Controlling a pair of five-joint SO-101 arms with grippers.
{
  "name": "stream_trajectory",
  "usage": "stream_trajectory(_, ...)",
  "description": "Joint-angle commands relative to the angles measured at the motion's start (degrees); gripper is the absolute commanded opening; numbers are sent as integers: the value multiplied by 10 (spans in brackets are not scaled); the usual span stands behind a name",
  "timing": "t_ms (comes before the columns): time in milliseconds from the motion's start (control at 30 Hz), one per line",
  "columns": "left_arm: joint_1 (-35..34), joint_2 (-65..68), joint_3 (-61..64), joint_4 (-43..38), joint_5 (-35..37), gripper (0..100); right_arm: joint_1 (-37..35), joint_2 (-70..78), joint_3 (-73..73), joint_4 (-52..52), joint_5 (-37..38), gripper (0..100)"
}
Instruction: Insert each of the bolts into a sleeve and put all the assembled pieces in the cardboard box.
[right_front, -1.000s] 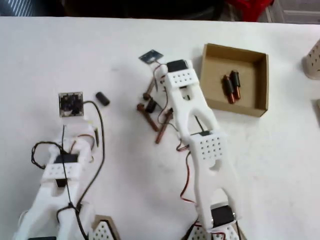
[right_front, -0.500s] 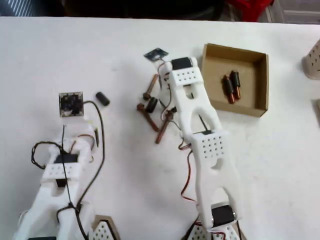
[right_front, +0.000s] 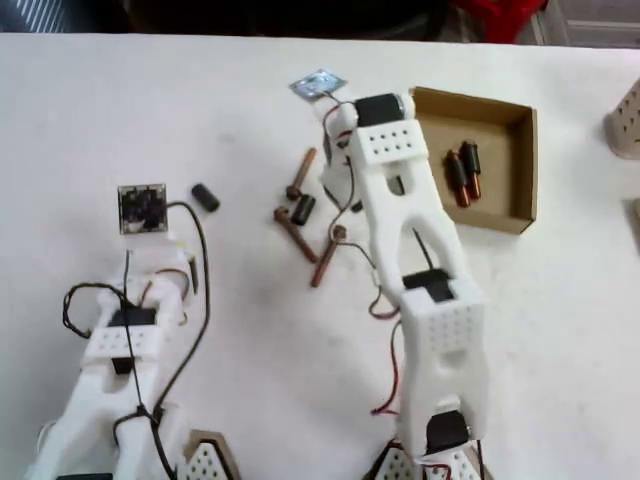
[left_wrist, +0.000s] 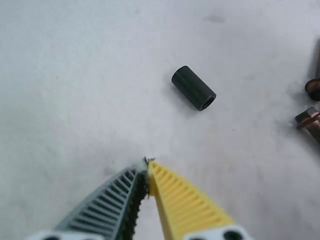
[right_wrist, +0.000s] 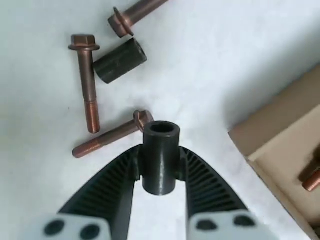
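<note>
Right fingers (right_wrist: 112, 187) are pinching a black sleeve (right_wrist: 161, 160), its open bore showing at the end that pokes past the tips. It looks lifted off the counter (right_wrist: 225, 60), though I can't swear to that from this angle. Just beyond it lies the nearest bolt (right_wrist: 107, 137), copper, with its head right by the sleeve. A second bolt (right_wrist: 87, 80) lies beside that one and a third bolt (right_wrist: 137, 12) is farther out. A second sleeve (right_wrist: 120, 61) lies on its side between the heads of those two.

From the high view, the box (right_front: 470, 215) sits just right of that arm's wrist with two assembled pieces (right_front: 462, 172) inside, side by side.

Left fingers (left_wrist: 182, 205), one grey and one yellow, are pressed together with nothing between them, tips over bare counter. A third sleeve (left_wrist: 193, 88) lies on its side near them, off to the left of the bolts and well apart from the box.
</note>
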Motion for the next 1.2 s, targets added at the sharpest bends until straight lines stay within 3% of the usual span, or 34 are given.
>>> stream_trajectory(0,-1,0,-33,-14,-5,24,-5,-131,84,19,7,17)
stream_trajectory(233,-3,0,-33,-14,-5,24,-3,-265,258,-8,5,17)
stream_trajectory(533,-3,0,-33,-14,-5,24,0,-482,520,-146,2,17)
stream_trajectory(767,-4,0,-33,-14,-5,24,30,-636,685,-246,-108,17)
stream_trajectory(1033,-4,0,-33,-13,-5,24,21,-782,907,-477,-110,17)
stream_trajectory(1167,-4,0,-33,-13,-5,24,22,-838,958,-534,-110,17)
